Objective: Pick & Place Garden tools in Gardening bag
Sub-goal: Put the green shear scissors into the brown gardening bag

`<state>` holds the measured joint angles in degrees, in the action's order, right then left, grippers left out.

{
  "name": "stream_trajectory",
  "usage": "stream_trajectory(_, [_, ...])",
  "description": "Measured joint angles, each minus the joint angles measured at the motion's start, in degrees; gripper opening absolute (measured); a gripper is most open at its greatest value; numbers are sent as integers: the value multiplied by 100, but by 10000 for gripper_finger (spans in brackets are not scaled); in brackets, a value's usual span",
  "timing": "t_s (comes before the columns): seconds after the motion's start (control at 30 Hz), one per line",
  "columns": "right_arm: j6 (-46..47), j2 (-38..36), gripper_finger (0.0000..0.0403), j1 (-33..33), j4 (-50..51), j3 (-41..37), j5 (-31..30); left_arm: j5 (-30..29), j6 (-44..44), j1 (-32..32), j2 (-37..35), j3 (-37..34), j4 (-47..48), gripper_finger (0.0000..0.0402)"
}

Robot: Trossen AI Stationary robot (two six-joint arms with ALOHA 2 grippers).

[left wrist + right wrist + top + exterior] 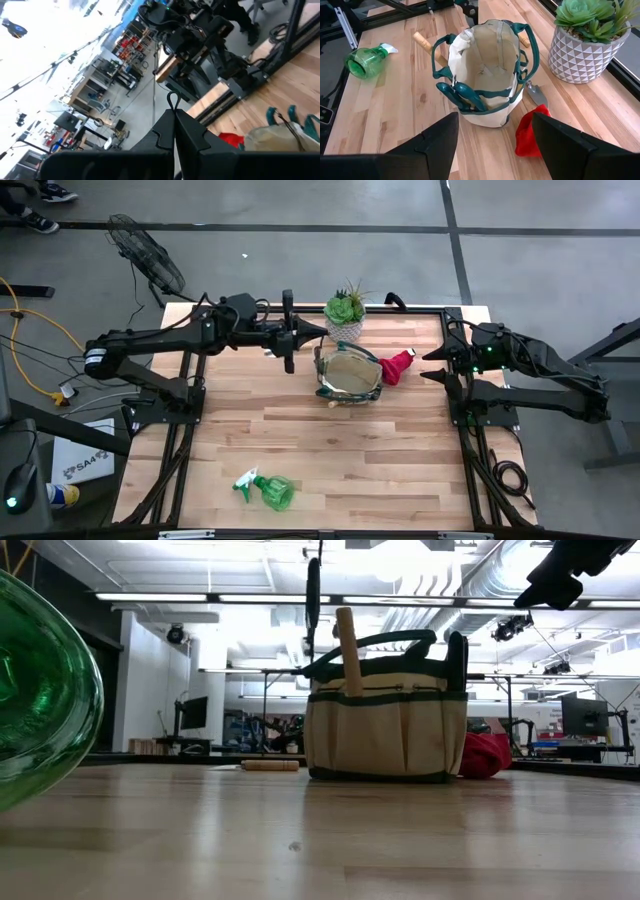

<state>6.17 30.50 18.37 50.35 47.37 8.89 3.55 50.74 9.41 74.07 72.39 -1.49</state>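
The khaki gardening bag (348, 375) stands upright at the table's far middle, with wooden handles (422, 42) sticking out of its side pockets. It also shows in the right wrist view (487, 75). A red cone-shaped piece (397, 366) lies against its right side, next to a metal trowel blade (537, 95). The green spray bottle (268, 490) lies on its side near the front edge. My left gripper (322, 331) is shut, in the air by the bag's far left rim. My right gripper (432, 366) is open and empty, right of the red piece. My left gripper has a thin dark loop (172, 100) showing at its shut fingertips. I cannot tell what the loop is or whether the fingers hold it.
A green succulent in a white patterned pot (345, 312) stands just behind the bag. A wooden handle (270, 765) lies on the table left of the bag. The arms' dark rails run along both table sides. Bare wood lies between the bag and the spray bottle.
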Motion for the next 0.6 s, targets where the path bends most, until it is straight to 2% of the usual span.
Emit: stream_trajectory(0.6, [1, -2, 244, 0, 2, 0, 2, 462, -326, 387, 185, -4, -302, 0])
